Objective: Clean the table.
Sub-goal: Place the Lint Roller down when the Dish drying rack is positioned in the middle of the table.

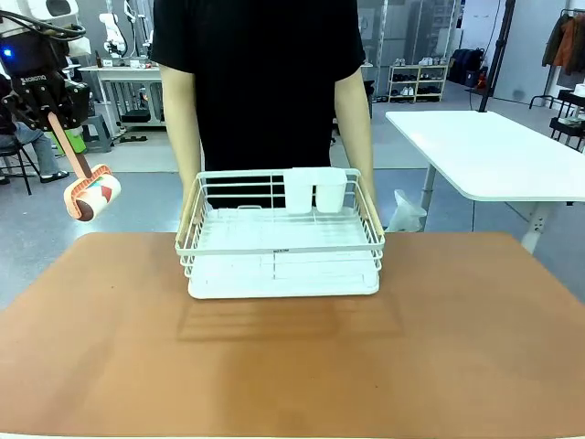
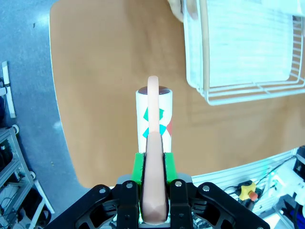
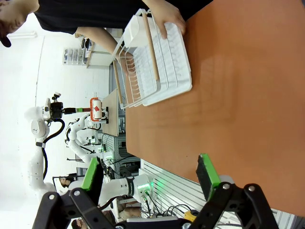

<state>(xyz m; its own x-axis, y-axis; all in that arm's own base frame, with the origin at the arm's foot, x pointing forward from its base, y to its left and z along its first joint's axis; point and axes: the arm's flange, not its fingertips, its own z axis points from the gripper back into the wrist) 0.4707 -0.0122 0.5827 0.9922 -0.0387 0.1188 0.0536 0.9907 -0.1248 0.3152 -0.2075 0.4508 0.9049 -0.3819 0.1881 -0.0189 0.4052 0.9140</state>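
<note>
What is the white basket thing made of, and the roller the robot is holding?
The white rack looks like coated metal wire: thin, stiff white bars. Its bottom tray seems to be smooth plastic. The roller, held by the left gripper, has a glossy peach handle, probably plastic, and a drum that looks paper-wrapped, with printed shapes.

Legible text is limited to one item. The left gripper [image 1: 57, 112] body carries a small line of white lettering on its black housing, consistent with a maker's mark, but the characters are too small to read with certainty. The white wire rack [image 1: 281, 240] bears a small dark label at the middle of its front rail; its print is unreadable. The roller's [image 2: 155, 117] patterned sleeve shows coloured shapes, no lettering.
</note>
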